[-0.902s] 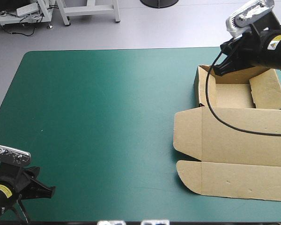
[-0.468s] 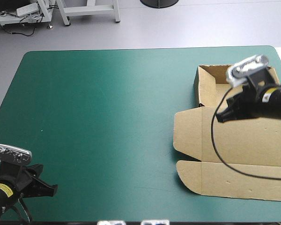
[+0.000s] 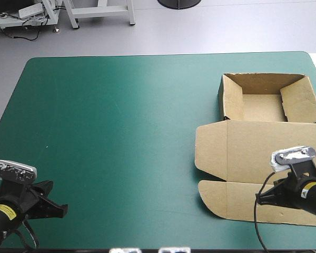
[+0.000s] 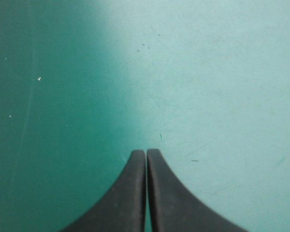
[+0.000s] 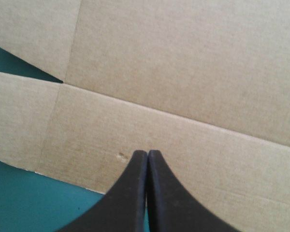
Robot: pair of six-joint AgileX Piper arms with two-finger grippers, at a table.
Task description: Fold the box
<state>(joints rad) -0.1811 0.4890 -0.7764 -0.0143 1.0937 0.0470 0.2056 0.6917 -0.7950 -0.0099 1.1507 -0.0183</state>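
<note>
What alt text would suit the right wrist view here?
The right gripper, shut and empty, points across the flat lid panels of the brown box. The teal-green cover shows beside the board's near edge and in a notch between two flaps.

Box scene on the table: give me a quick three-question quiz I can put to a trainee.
1. True or false: the left gripper stands over the box.
2. The box's lid is: A) standing upright, B) lying flat on the table, C) torn off.
3. Fill in: the right gripper, over the lid's near strip, is ___.
Key: 1 false; 2 B; 3 shut.
</note>
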